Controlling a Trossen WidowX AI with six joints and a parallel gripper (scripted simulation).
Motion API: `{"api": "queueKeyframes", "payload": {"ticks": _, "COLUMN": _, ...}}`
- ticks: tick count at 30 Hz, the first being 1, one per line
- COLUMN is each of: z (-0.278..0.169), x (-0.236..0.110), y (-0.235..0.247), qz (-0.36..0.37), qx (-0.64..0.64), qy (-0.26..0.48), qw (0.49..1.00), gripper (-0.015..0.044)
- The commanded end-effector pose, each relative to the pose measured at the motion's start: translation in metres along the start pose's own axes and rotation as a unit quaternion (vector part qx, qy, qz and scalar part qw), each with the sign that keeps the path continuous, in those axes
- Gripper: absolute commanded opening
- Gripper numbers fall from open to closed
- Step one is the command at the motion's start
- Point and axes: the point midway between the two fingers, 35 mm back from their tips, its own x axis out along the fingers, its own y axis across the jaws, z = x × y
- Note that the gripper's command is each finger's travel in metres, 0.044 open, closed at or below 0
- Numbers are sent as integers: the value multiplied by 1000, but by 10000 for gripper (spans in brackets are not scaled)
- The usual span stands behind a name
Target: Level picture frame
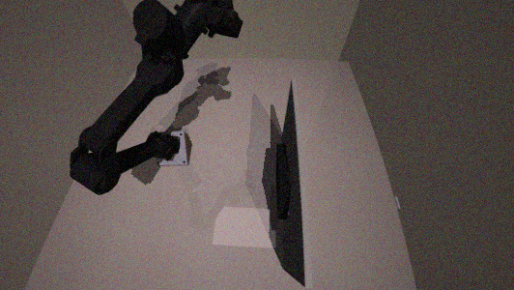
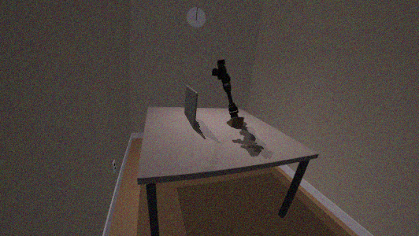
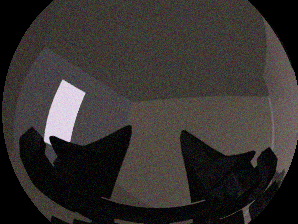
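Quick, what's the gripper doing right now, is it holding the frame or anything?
Gripper: open, partly spread, holding nothing; only bare wall shows between its fingers, well away from the picture frame.

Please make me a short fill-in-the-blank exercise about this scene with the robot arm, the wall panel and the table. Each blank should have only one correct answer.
1. The gripper holds ____ between its fingers.
2. The upright wall panel stands on the ____.
3. High on the room wall behind the table hangs a round ____.
4. In the exterior view, the arm rises from its base and stands to the ____ of the panel.

Missing words: nothing; table; clock; right
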Motion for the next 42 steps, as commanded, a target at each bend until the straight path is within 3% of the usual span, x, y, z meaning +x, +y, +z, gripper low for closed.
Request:
{"api": "queueKeyframes", "payload": {"ticks": 1, "z": 50, "x": -36, "y": 0, "qz": -21, "qx": -74, "qy": -60, "qw": 995, "gripper": 260}}
{"api": "queueKeyframes", "payload": {"ticks": 10, "z": 149, "x": -152, "y": -15, "qz": -110, "qx": -265, "qy": -209, "qw": 935, "gripper": 260}}
{"api": "queueKeyframes", "payload": {"ticks": 20, "z": 195, "x": -288, "y": -65, "qz": -270, "qx": -441, "qy": -327, "qw": 791, "gripper": 260}}
{"api": "queueKeyframes", "payload": {"ticks": 42, "z": 197, "x": -296, "y": -69, "qz": -283, "qx": -451, "qy": -333, "qw": 778, "gripper": 260}}
